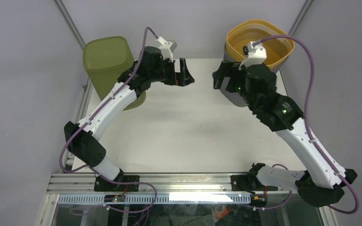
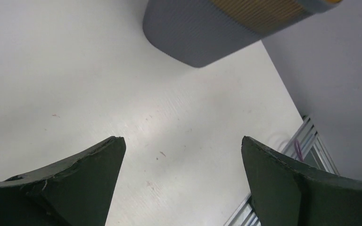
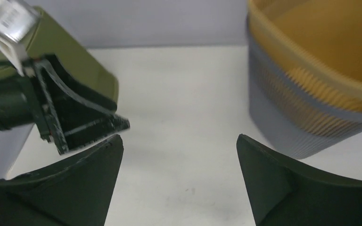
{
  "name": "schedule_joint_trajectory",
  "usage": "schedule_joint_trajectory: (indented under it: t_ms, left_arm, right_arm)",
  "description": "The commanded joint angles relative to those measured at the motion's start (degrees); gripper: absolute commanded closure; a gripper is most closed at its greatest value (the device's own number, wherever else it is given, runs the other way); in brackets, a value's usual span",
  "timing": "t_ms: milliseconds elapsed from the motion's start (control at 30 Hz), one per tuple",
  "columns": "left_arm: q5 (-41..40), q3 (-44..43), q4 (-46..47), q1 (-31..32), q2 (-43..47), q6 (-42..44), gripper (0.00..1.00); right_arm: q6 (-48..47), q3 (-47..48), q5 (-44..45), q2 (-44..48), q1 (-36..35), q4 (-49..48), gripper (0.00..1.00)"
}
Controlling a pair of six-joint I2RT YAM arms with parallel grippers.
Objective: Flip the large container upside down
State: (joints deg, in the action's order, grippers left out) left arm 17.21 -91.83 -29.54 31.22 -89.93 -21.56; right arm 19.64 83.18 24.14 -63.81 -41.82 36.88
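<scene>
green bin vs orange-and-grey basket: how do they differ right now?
Colour: the green bin is plain olive; the basket is grey outside, ribbed orange inside. Pose: the green bin has a closed face up, the basket an open mouth up. Place: green bin back left, basket back right. Both are rounded-square tubs.

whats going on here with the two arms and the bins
Neither arm holds anything: the left gripper and right gripper face each other above the table, fingers open. The olive container at far left shows a closed face on top, seemingly already inverted. The grey container with orange lining at far right stands mouth up.
</scene>
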Motion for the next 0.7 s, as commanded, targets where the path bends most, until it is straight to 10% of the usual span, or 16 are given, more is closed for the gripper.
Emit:
schedule_joint_trajectory:
  t_ms: [0, 200, 667]
  left_arm:
    - [-3.2, -0.5, 0.7, 3.4, -0.7, 1.7, 0.01]
    - [-1.9, 0.1, 0.9, 4.9, -3.6, 0.6, 0.01]
    - [0.1, 3.0, 1.2, 5.2, -2.6, 1.5, 0.01]
  right_arm:
    - [-19.5, 8.4, 11.1, 2.0, 0.6, 3.7, 0.06]
    - [-33.1, 19.7, 7.0, -9.3, 11.6, 7.3, 0.02]
    - [-31.2, 40.0, -26.5, -32.4, 33.3, 20.4, 0.11]
